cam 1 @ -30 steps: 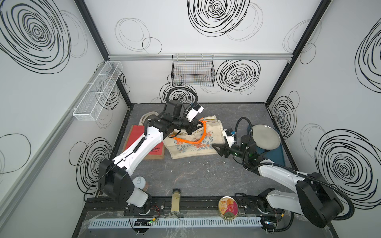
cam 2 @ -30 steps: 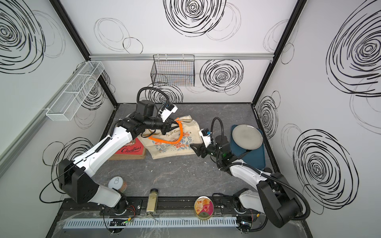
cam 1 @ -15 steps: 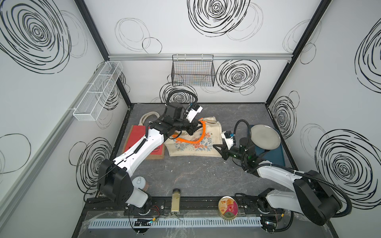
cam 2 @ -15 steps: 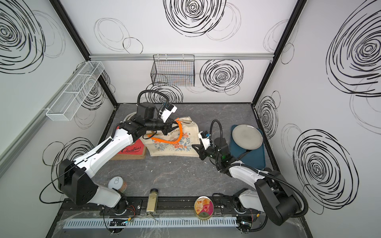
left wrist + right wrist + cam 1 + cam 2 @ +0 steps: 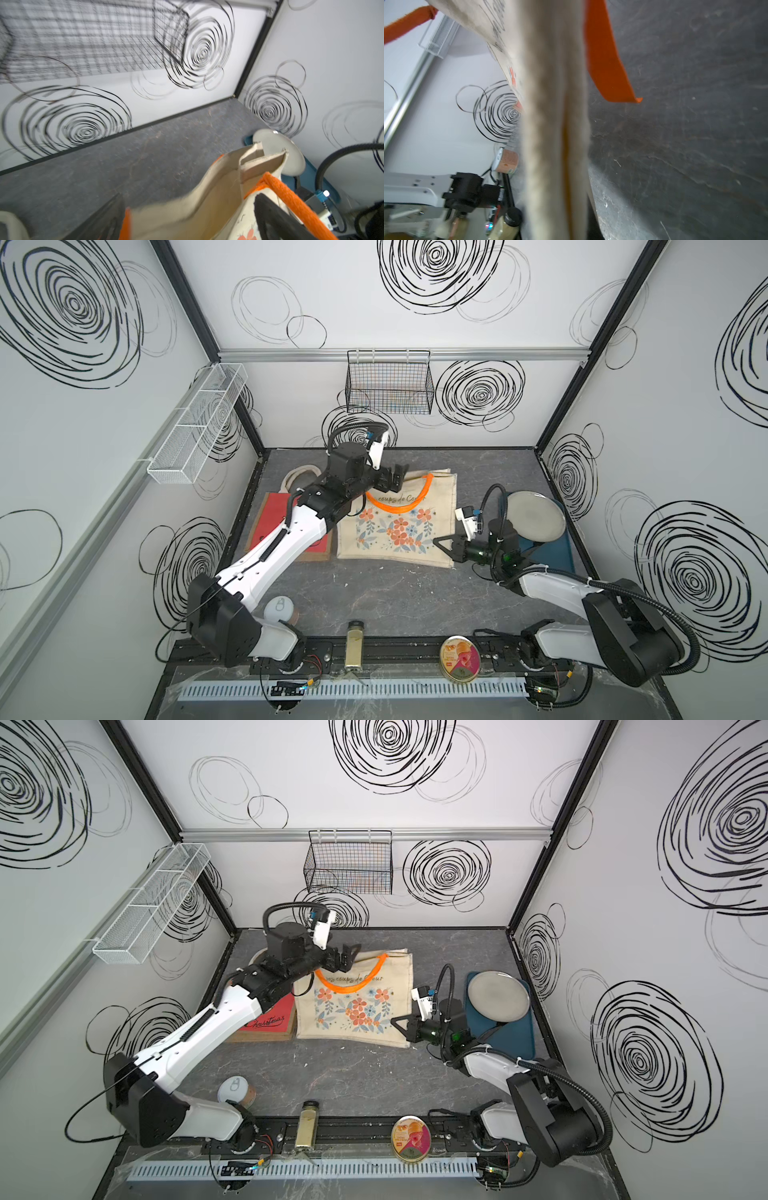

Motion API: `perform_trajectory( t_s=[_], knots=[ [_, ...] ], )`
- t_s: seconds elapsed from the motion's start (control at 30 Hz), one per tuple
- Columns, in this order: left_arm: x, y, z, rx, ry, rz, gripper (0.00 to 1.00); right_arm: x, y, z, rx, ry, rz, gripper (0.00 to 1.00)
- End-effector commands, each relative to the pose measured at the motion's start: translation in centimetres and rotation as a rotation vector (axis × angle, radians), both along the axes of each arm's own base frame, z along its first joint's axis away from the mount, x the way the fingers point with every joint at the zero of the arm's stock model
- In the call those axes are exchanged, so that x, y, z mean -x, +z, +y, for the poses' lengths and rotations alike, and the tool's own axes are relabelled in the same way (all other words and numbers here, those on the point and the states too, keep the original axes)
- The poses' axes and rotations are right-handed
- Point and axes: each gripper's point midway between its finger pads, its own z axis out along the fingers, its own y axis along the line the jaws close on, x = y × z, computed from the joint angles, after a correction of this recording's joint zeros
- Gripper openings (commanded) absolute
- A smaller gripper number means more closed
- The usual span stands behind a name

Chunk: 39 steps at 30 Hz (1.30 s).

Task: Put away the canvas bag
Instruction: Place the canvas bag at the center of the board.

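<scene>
Two arms flanked the flowered canvas bag, which lay on the grey desk toward its back centre. The bag sat between a red bag lettered "Christmas" and a blue tray carrying a grey plate. One orange handle curved across the bag's printed face.

The left hand sat at the bag's back edge, near the handle, with its jaws spread wide and gripping nothing. In the left wrist view, the canvas rim of the bag's mouth passed between the black fingers.

The right hand met the bag's front corner on the tray side and was clenched on the fabric. In the right wrist view, the folded canvas edge ran straight down the middle, lifted off the desk.

A black wire basket hung on the back wall above the bag. A can, a spice jar and a round tin stood along the desk's front, well apart from the bag.
</scene>
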Motion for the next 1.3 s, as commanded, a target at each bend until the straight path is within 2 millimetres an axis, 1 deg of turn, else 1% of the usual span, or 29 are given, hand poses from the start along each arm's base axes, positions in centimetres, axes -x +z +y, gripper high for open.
perform_trajectory(
  t_s=[0.0,0.03,0.1,0.13,0.23,0.27,0.33,0.37,0.43,0.5,0.57,0.6,0.63,0.7,0.73,0.77,0.8,0.83,0.9,0.93,0.97,1.03,1.07,1.1,1.17,1.2,1.23,1.27],
  knots=[
    [-0.3,5.2,5.6,0.157,0.210,-0.118,0.99,-0.4,-1.4,-1.6,-0.074,-0.025,0.260,0.00],
    [-0.2,4.2,6.1,0.158,0.214,-0.097,0.99,-0.7,-2.4,-2.1,-0.040,-0.023,0.295,0.00],
    [0.1,1.3,6.7,0.154,0.218,-0.040,0.99,-1.1,-3.6,-2.7,0.002,-0.017,0.324,0.00],
    [0.1,-0.9,6.9,0.162,0.224,0.001,0.99,-1.4,-4.0,-3.0,0.005,-0.018,0.333,0.00],
    [0.5,-7.7,6.1,0.204,0.187,0.120,1.00,-2.4,-5.1,-3.9,0.078,-0.035,0.349,0.00],
    [0.8,-9.7,5.9,0.224,0.185,0.160,0.99,-2.8,-5.4,-4.2,0.103,-0.045,0.362,0.00],
    [1.0,-12.7,5.6,0.216,0.184,0.196,0.99,-3.5,-5.7,-4.9,0.106,-0.063,0.386,0.00],
    [1.0,-13.8,5.4,0.213,0.180,0.205,0.98,-3.8,-5.9,-5.1,0.107,-0.071,0.399,0.00],
    [0.6,-16.5,4.9,0.196,0.173,0.252,0.97,-4.3,-6.2,-5.4,0.129,-0.067,0.412,0.00],
    [0.2,-18.7,4.0,0.143,0.160,0.292,0.97,-4.4,-6.6,-5.4,0.148,-0.054,0.433,0.00],
    [-0.3,-20.6,3.3,0.062,0.164,0.319,0.94,-4.4,-7.1,-5.4,0.168,-0.038,0.455,0.07],
    [-0.5,-21.5,2.9,0.026,0.163,0.336,0.90,-4.4,-7.4,-5.5,0.187,-0.032,0.467,0.11],
    [-0.6,-22.4,2.7,-0.007,0.177,0.355,0.85,-4.5,-7.8,-5.7,0.211,-0.035,0.473,0.11],
    [-0.4,-23.7,2.8,-0.067,0.222,0.374,0.77,-4.7,-8.5,-6.2,0.261,-0.054,0.468,0.11],
    [-0.1,-24.2,2.9,-0.088,0.251,0.380,0.70,-4.9,-8.7,-6.3,0.286,-0.063,0.458,0.12],
    [0.2,-24.6,2.8,-0.094,0.266,0.383,0.65,-5.1,-8.8,-6.4,0.307,-0.070,0.450,0.12],
    [0.7,-25.0,2.8,-0.099,0.273,0.391,0.63,-5.2,-8.9,-6.4,0.328,-0.071,0.439,0.14],
    [1.1,-25.4,2.6,-0.099,0.274,0.400,0.61,-5.4,-8.8,-6.3,0.347,-0.067,0.425,0.13],
    [1.7,-26.3,3.1,-0.116,0.284,0.413,0.61,-5.6,-8.5,-5.8,0.370,-0.052,0.394,0.03],
    [1.8,-26.7,3.7,-0.087,0.310,0.425,0.62,-5.7,-8.0,-5.3,0.373,-0.038,0.364,0.02],
    [1.8,-26.9,4.2,-0.065,0.320,0.427,0.65,-5.9,-7.4,-5.0,0.374,-0.032,0.330,0.02],
    [1.2,-26.4,5.2,0.022,0.318,0.405,0.80,-6.2,-5.5,-4.0,0.385,-0.012,0.214,0.00],
    [0.7,-26.1,5.5,0.062,0.311,0.392,0.85,-6.2,-4.8,-3.7,0.404,-0.002,0.162,0.00],
    [0.2,-25.7,5.7,0.109,0.285,0.371,0.87,-6.2,-3.9,-3.4,0.422,0.011,0.106,0.00],
    [-1.0,-25.1,5.6,0.221,0.223,0.344,0.91,-6.1,-2.6,-3.2,0.380,0.018,0.051,0.00],
    [-1.4,-24.9,5.2,0.284,0.186,0.352,0.93,-6.3,-2.2,-3.7,0.319,-0.007,0.071,0.00],
    [-1.5,-24.8,4.6,0.331,0.151,0.356,0.96,-6.4,-1.7,-4.0,0.238,-0.008,0.101,0.00],
    [-1.4,-24.7,4.3,0.355,0.138,0.353,0.97,-6.4,-1.3,-4.1,0.174,0.012,0.123,0.00]
  ],
)
